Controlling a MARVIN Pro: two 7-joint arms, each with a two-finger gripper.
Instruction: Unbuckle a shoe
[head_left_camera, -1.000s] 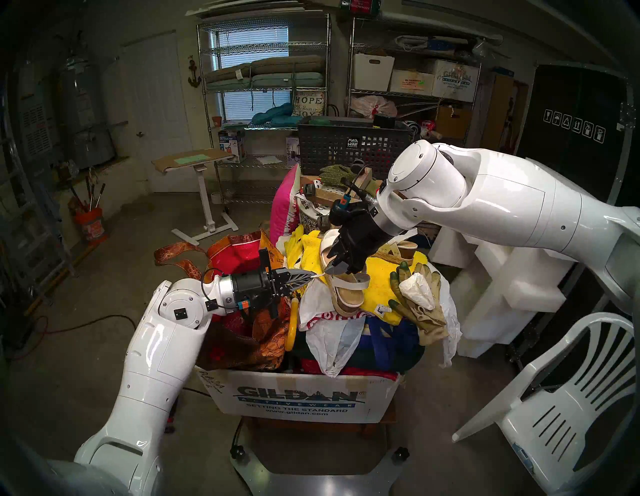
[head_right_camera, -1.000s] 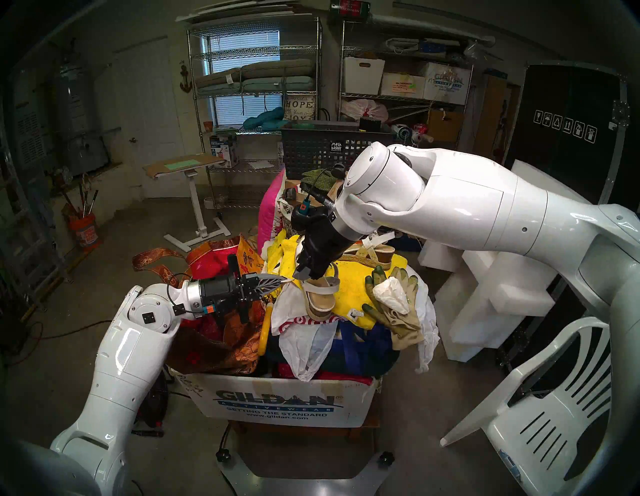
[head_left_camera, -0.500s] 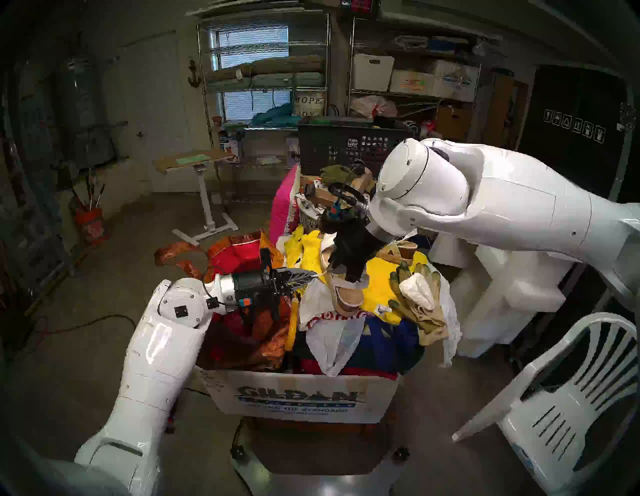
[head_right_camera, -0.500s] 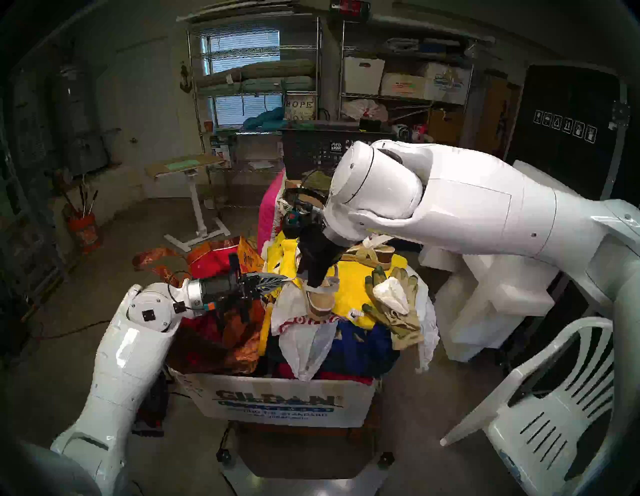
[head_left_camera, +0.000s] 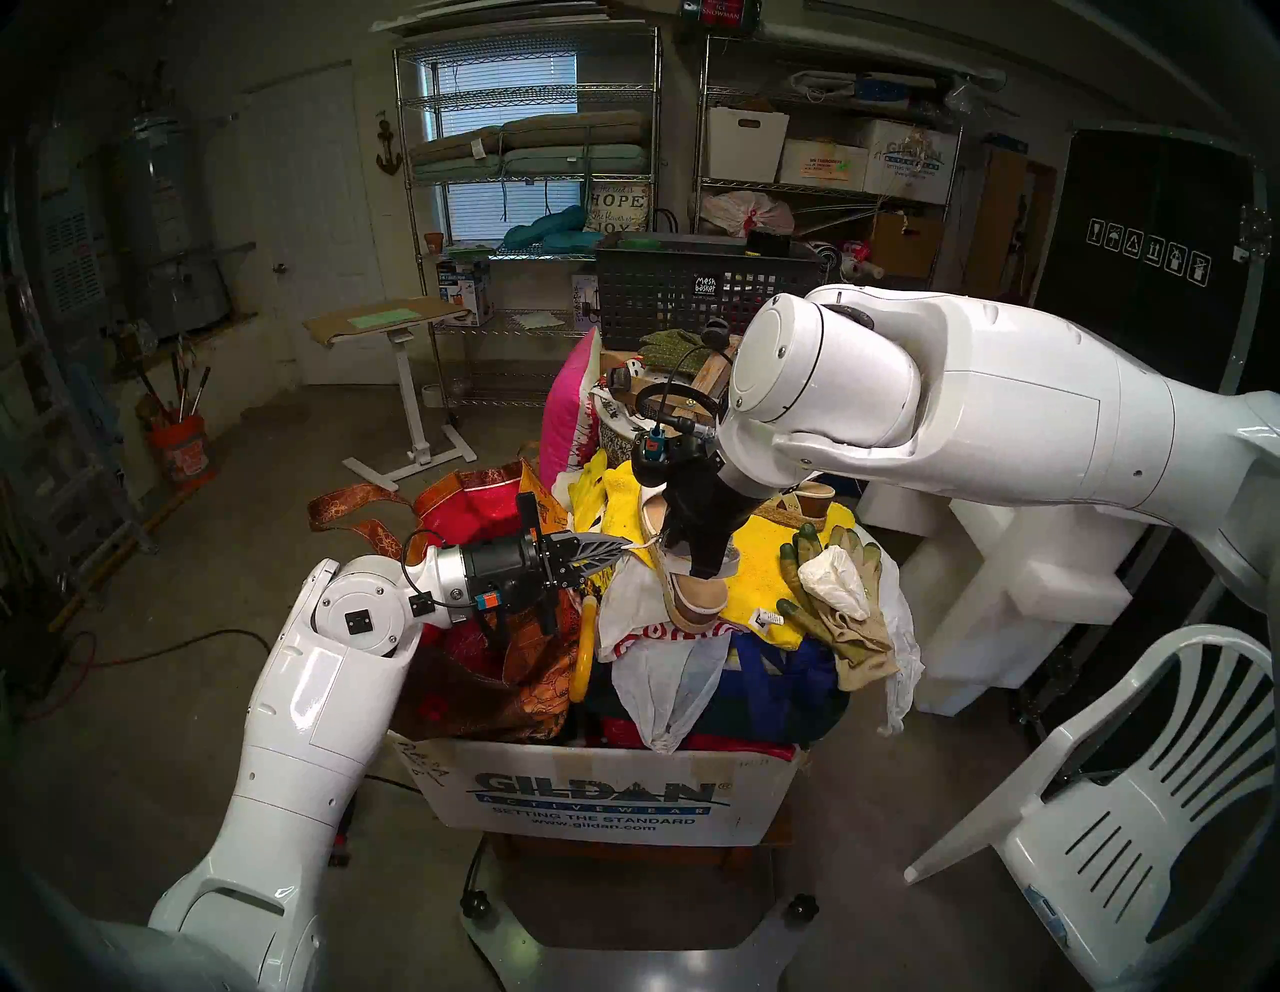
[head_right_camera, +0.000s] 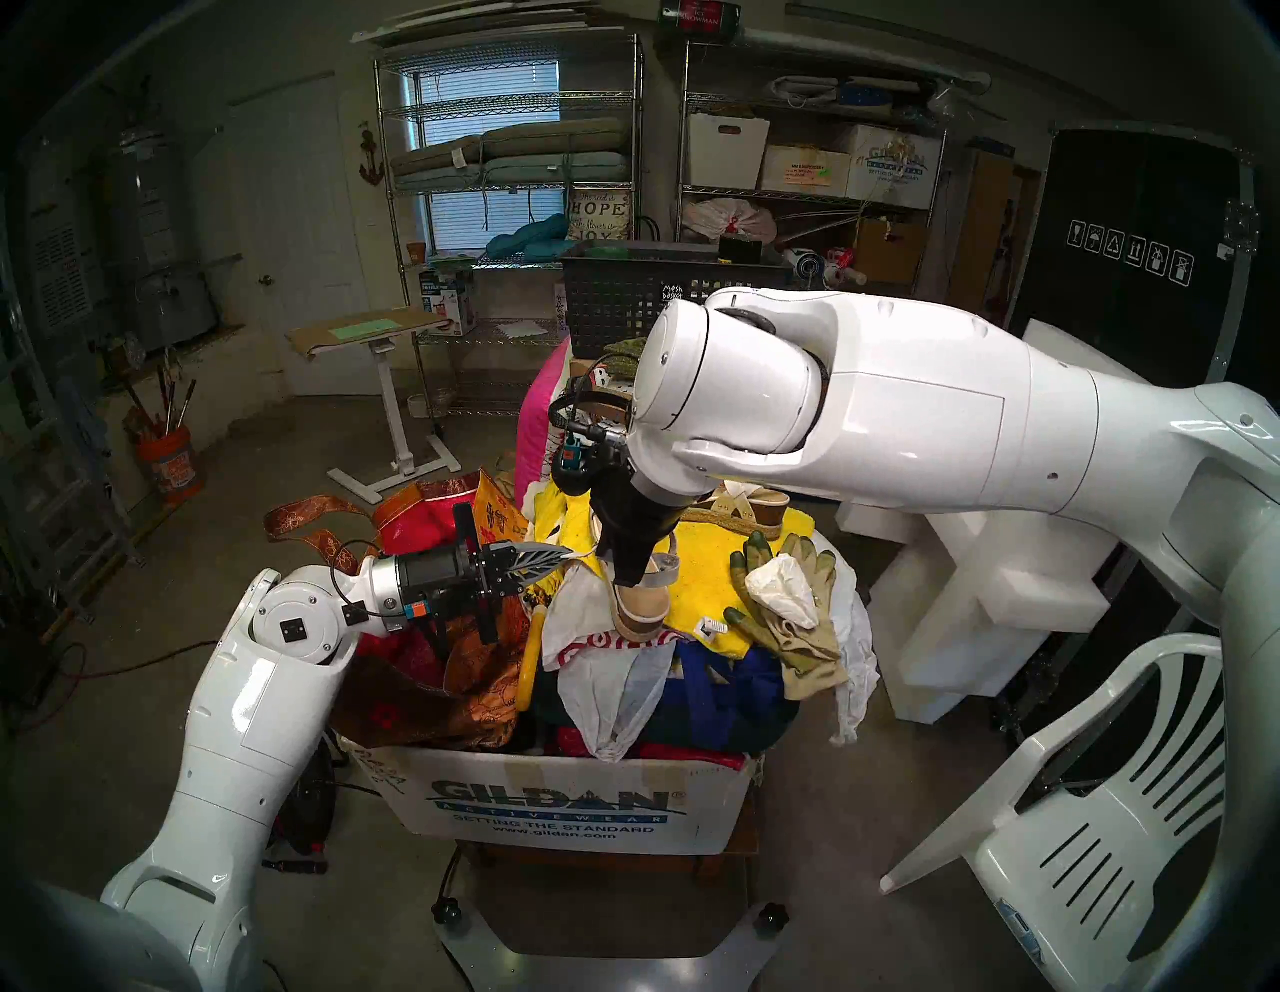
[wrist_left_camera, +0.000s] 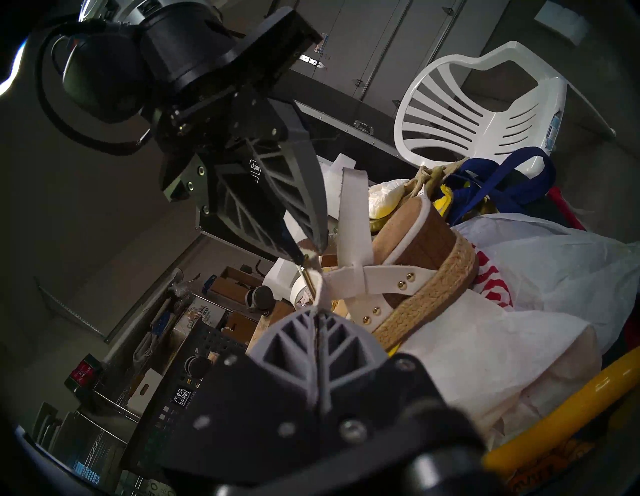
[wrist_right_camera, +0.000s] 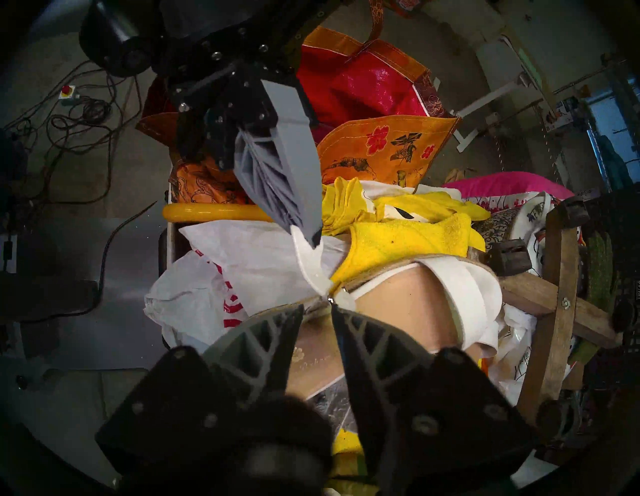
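Observation:
The shoe (head_left_camera: 696, 597) (head_right_camera: 641, 604), a white-strapped sandal with tan footbed (wrist_right_camera: 398, 301) and cork-and-jute sole (wrist_left_camera: 415, 249), lies on top of a pile in a box. My left gripper (head_left_camera: 627, 545) (wrist_left_camera: 318, 310) reaches in from the left and is shut on the free end of the thin ankle strap. My right gripper (head_left_camera: 689, 561) (wrist_left_camera: 304, 250) (wrist_right_camera: 317, 306) comes down from above. Its tips pinch the same strap right by the gold buckle (wrist_left_camera: 307, 273). The strap runs short and taut between the two grippers.
The twin sandal (head_left_camera: 803, 502) lies behind on a yellow towel (head_left_camera: 762, 568). Green work gloves (head_left_camera: 841, 609) sit to the right and a red-orange bag (head_left_camera: 485, 512) to the left. All fill the Gildan box (head_left_camera: 602, 796). A white plastic chair (head_left_camera: 1143, 796) and foam blocks (head_left_camera: 1025, 554) stand on the right.
My right arm turned at the wrist, and its jaws narrowed from wide onto the strap by the buckle. The left gripper kept its hold and place.

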